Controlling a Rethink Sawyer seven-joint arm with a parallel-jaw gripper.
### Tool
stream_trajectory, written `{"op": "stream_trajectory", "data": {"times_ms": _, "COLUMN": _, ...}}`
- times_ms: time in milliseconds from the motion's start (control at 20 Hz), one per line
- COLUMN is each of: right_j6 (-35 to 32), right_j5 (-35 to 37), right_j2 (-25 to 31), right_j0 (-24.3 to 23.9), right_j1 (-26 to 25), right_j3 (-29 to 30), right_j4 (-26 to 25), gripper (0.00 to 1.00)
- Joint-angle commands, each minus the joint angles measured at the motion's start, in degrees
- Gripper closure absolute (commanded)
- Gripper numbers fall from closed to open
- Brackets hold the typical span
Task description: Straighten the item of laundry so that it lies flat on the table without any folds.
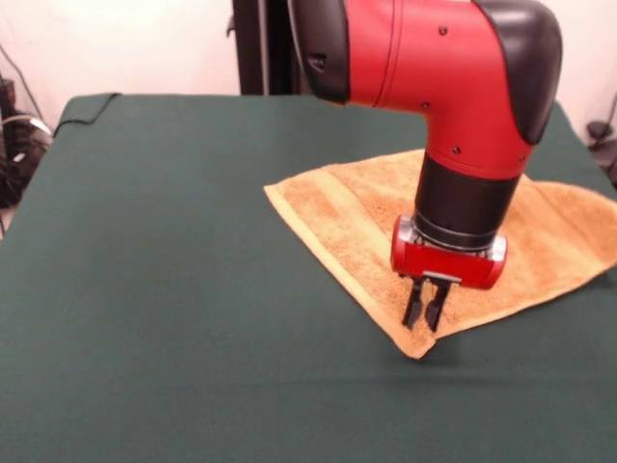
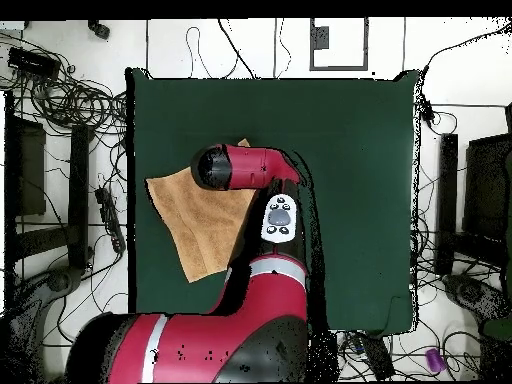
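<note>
The orange-tan towel [image 1: 357, 217] lies spread on the right half of the green table [image 1: 174, 289], turned like a diamond, with one corner pointing at the near side. A woven band runs along its left edge. The arm covers its middle, and its right part looks slightly rumpled. My gripper [image 1: 424, 307] points straight down over the towel's near corner, just above the cloth. Its fingers are close together and nothing is between them. In the overhead view the towel [image 2: 190, 220] lies at the table's left side and the arm's head hides the gripper.
The table's right edge in the front view runs close to the towel's far right end. Cables and dark equipment [image 2: 60, 100] lie on the floor around the table [image 2: 350, 150]. A small purple object [image 2: 433, 359] lies on the floor beyond the table's corner.
</note>
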State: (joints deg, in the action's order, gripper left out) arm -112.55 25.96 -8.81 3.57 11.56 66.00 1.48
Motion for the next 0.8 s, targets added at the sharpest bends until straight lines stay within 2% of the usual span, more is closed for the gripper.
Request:
{"op": "stream_trajectory", "data": {"times_ms": 50, "right_j6": -13.38, "right_j5": -6.79, "right_j2": 0.92, "right_j0": 2.53, "right_j1": -5.83, "right_j3": -0.07, "right_j4": 1.68, "gripper": 1.0}}
{"op": "stream_trajectory", "data": {"times_ms": 550, "right_j6": -8.66, "right_j5": -6.2, "right_j2": 3.74, "right_j0": -0.8, "right_j1": -5.47, "right_j3": 0.02, "right_j4": 1.46, "gripper": 1.0}}
{"op": "stream_trajectory", "data": {"times_ms": 800, "right_j6": -0.72, "right_j5": -4.54, "right_j2": 8.46, "right_j0": -6.11, "right_j1": -3.58, "right_j3": 0.8, "right_j4": -0.83, "gripper": 1.0}}
